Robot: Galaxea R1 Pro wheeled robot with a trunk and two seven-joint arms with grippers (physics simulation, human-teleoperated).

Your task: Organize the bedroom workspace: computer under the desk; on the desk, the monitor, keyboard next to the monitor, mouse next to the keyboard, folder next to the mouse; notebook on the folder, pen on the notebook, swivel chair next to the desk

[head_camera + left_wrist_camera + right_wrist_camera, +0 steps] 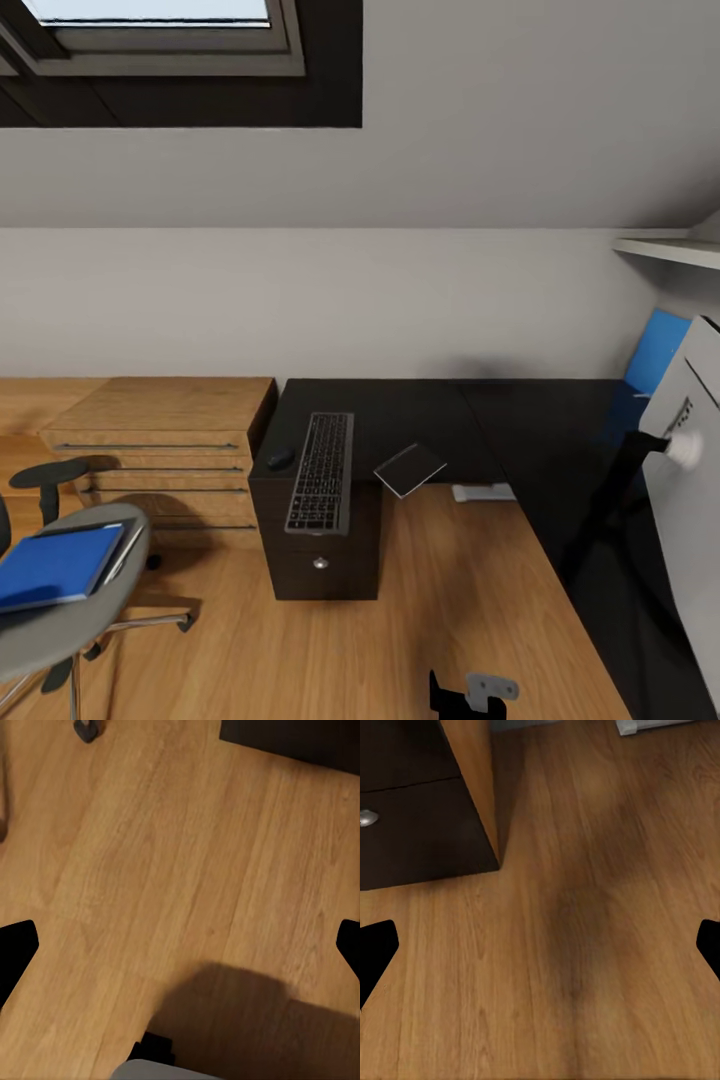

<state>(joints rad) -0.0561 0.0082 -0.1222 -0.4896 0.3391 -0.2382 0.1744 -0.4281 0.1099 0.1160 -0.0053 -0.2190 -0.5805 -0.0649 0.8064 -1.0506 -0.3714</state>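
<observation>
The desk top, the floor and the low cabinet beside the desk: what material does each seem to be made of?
The desk top looks like matte black laminate or painted board: flat, dark, with hardly any reflection. The floor looks like warm wood planks or wood-look laminate, with visible grain and plank seams. The low cabinet looks like light wood or veneer, showing grain, with thin metal-looking drawer handles.

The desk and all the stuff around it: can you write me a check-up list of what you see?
Surface: black desk, L-shaped, mostly bare.
Job's things: keyboard and mouse lie on the desk's left end; grey notebook overhangs its front edge; blue folder lies on the swivel chair; monitor at the right shows its pale back.
Clutter: nothing seen.
Grippers: left gripper and right gripper open, empty, over the wood floor.
Cables: nothing seen.
Surroundings: low wood cabinet, skylight, wall shelf.
</observation>
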